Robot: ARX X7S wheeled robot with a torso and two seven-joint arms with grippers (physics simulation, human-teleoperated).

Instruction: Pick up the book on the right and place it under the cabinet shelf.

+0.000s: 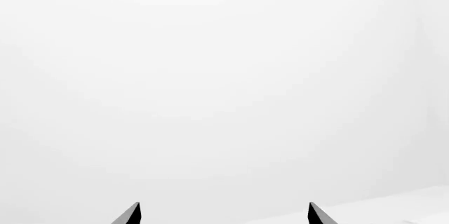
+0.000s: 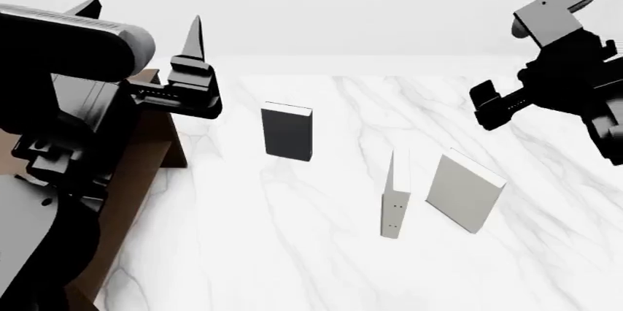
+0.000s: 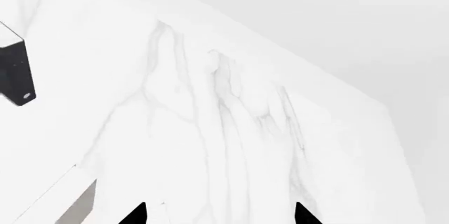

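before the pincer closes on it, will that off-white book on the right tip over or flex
The off-white book stands on edge, leaning on the marble table, so a nudge likely topples it. It looks like a rigid slab, probably not floppy. Its blank cover may be slippery.

Even, bright, diffuse render light; shadows faint on the white marble table (image 2: 292,252); sharp throughout, no glare.
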